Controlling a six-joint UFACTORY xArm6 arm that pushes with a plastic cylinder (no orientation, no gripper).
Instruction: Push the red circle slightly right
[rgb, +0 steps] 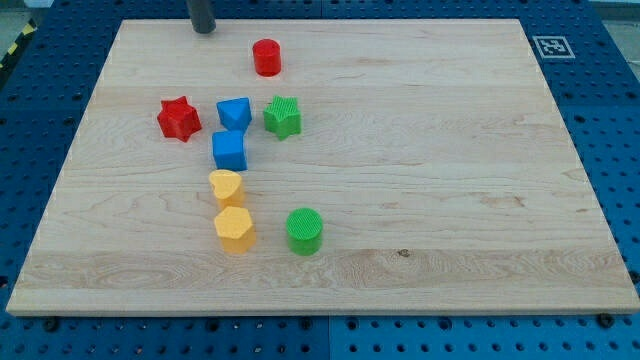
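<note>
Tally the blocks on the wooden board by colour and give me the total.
Red: 2, the red circle block and the red star block
Blue: 2, the upper blue block and the blue cube block
Green: 2, the green star-like block and the green cylinder block
Yellow: 2, the upper yellow block and the yellow hexagon block
Total: 8

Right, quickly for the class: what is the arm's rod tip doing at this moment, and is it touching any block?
My tip: no gripper, holding nothing, near the view's top edge, up-left of the red circle, touching no block.
</note>
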